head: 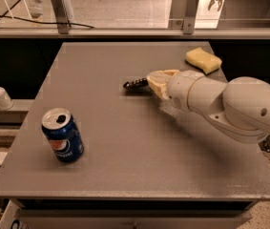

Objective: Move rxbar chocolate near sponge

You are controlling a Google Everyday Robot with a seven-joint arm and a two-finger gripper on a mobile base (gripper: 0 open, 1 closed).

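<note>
Gripper clamps one end of the rxbar chocolate, likely light and slick-wrapped, apart from the sponge

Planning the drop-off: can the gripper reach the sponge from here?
Probably yes: the gripper, shut on the rxbar chocolate, is close by, and nothing stands between it and the sponge.

Grey table, viewed from its near edge. The arm enters from the right. Its gripper, right of the table's centre, clasps one end of the rxbar chocolate, whose free end points left. The sponge lies at the far right corner, apart from both. A Pepsi can stands upright, near left.
</note>
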